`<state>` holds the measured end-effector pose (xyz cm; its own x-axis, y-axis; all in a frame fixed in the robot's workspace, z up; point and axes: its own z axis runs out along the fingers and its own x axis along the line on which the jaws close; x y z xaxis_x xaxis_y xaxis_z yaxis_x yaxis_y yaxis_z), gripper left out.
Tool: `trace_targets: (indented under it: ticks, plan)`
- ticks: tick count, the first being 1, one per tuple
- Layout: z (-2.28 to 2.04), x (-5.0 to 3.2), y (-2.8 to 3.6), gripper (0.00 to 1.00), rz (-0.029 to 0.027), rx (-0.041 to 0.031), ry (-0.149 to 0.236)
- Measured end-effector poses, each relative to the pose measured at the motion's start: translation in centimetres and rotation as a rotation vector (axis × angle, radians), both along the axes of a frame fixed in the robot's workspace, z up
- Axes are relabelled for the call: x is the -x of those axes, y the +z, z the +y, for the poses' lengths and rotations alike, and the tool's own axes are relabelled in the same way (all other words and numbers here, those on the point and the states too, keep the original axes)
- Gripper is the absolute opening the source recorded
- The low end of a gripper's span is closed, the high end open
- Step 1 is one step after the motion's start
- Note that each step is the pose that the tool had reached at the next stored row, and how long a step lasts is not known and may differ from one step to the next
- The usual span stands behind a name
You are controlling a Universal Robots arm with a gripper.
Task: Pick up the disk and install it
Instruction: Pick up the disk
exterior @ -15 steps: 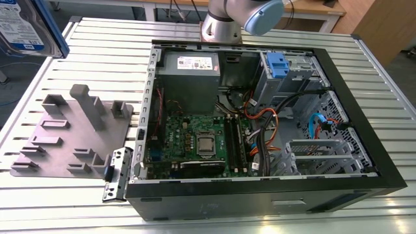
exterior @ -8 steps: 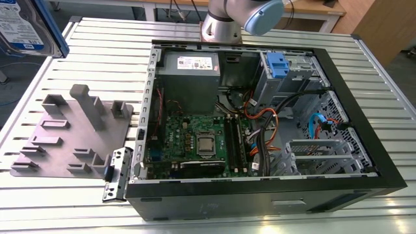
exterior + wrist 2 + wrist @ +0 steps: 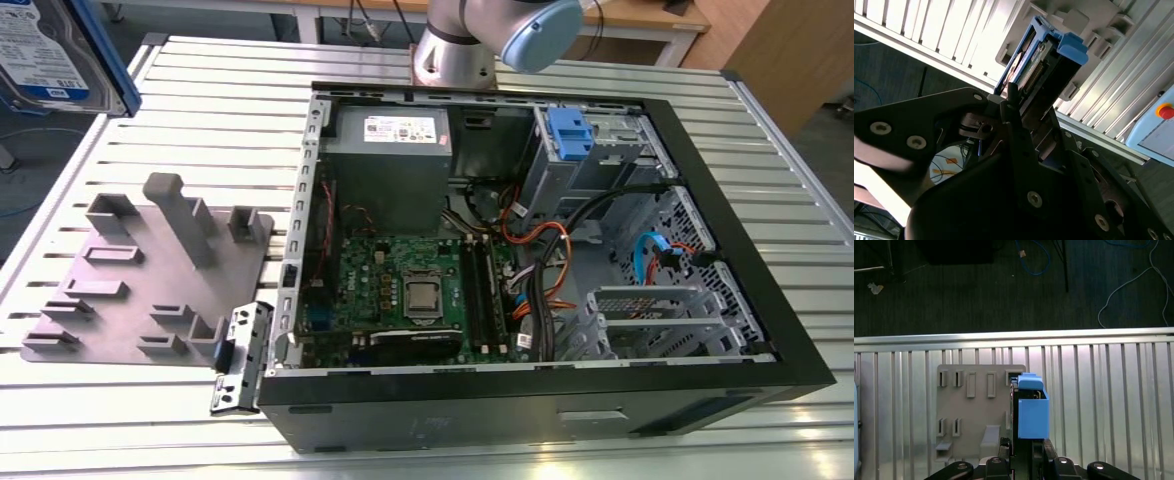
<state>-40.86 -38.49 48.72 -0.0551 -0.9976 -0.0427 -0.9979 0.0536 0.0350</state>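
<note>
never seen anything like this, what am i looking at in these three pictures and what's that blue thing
This is a robot arm standing at a slatted metal table. The exterior view comes from a camera off the arm. It looks down on an open computer case with a grey holder tray beside it. The two wrist views come from cameras riding on the arm, looking past its end effector. The blue thing is a plastic rail on the disk, a hard drive. The end effector grips it, lifted clear of the table with the tray below. It is not yet in the case.
</note>
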Motion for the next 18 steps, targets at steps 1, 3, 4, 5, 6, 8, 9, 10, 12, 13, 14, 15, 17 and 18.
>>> trace_targets:
  ticks: [1,3,4,5,6,8,9,10,12,13,14,15,17,18]
  plan:
    - [0.00,0.00,0.00,0.35,0.0001,0.0001,0.000]
    - [0.00,-0.02,0.34,0.35,0.0001,0.0001,0.000]
    - [0.00,-0.02,0.34,0.35,0.0001,0.0001,0.000]
    - [0.00,-0.02,0.34,0.35,0.0001,0.0000,0.000]
    - [0.00,-0.04,0.34,0.35,0.0001,0.0001,0.000]
    - [0.00,-0.08,0.35,0.35,0.0002,0.0002,0.000]
    - [0.00,-0.12,0.35,0.35,0.0002,0.0001,0.000]
    - [0.00,-0.16,0.35,0.35,0.0001,0.0001,0.000]
    - [0.00,-0.24,0.34,0.35,0.0000,0.0000,0.000]
    - [0.00,-0.28,0.34,0.35,0.0001,0.0001,0.000]
    - [0.00,-0.32,0.35,0.35,0.0001,0.0001,0.000]
    - [0.00,-0.36,0.34,0.35,0.0001,0.0001,0.000]
    - [0.00,-0.43,0.34,0.35,0.0000,0.0001,0.000]
    - [0.00,-0.46,0.34,0.35,0.0001,0.0001,0.000]
